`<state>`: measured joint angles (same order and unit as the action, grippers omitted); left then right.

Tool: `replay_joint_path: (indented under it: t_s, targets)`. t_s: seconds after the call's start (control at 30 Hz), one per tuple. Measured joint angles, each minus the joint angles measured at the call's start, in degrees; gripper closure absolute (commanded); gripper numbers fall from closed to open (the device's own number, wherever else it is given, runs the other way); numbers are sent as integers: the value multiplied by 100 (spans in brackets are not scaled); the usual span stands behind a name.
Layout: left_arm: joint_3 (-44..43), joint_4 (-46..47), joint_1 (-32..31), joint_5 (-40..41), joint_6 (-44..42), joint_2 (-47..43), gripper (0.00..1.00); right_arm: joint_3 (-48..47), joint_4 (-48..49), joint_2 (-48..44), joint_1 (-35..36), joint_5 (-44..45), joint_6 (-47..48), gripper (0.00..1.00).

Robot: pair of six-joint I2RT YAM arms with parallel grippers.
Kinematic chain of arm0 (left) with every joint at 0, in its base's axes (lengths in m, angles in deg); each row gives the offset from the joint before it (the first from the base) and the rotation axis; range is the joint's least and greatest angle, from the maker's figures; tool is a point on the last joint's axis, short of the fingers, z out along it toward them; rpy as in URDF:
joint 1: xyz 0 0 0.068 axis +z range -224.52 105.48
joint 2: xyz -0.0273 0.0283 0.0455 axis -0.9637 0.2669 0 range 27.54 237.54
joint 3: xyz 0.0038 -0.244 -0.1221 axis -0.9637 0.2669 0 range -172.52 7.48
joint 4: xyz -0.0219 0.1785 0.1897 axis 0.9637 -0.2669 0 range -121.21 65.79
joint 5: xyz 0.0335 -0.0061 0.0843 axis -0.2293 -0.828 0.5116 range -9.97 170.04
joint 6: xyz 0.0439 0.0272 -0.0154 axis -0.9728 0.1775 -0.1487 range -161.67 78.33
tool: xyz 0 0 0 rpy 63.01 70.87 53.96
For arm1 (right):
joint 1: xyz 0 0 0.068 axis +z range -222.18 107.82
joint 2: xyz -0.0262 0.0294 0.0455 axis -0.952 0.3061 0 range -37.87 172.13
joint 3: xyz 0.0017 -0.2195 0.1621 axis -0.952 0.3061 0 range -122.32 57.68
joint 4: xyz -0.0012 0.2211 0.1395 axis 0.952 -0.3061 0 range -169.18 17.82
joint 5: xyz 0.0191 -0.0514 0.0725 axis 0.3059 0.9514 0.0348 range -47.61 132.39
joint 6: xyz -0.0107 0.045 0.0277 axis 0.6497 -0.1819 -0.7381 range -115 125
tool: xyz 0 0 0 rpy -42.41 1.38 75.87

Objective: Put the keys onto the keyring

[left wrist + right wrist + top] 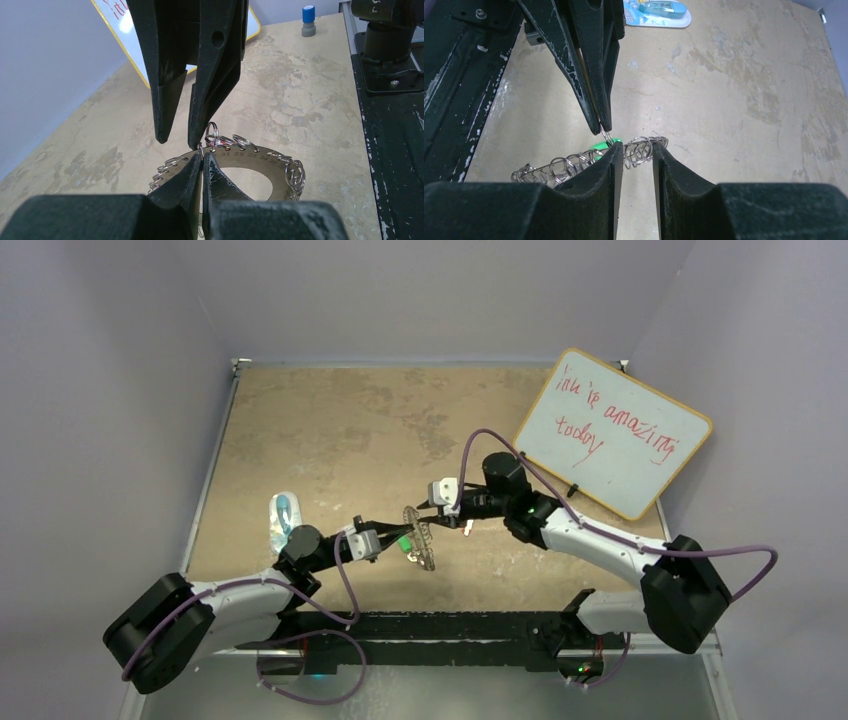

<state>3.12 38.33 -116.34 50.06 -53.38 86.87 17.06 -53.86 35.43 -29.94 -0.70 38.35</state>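
The keyring (260, 167), a flat silvery ring fringed with small wire loops, hangs tilted above the table (418, 538). My left gripper (203, 156) is shut on a small loop at its rim; in the right wrist view its fingers (591, 75) come down from the top and pinch that loop. The green key (601, 146) hangs at the ring beside that pinch (404, 543). My right gripper (636, 149) stands with a narrow gap, its tips flanking a cluster of rim loops. A red speck (466, 529) shows below it, too small to identify.
A whiteboard (612, 435) leans at the back right. A clear bluish plastic pack (284, 520) lies left of the left arm. A blue-capped stamp (308, 21) stands far off. A black rail (440, 625) runs along the near edge.
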Motion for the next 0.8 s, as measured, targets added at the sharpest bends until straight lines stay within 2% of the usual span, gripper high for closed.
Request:
replay_joint_path:
  t_s: [0.2,0.37,0.8]
  targets:
    - [0,4,-33,-2,-2,0,100,-2,-280,-7,-22,4,170,70]
    - [0,2,-35,0,-7,0,100,-11,-398,-9,-26,0,286,79]
    - [0,2,-63,-2,-9,4,100,-50,-796,-286,-26,-157,564,80]
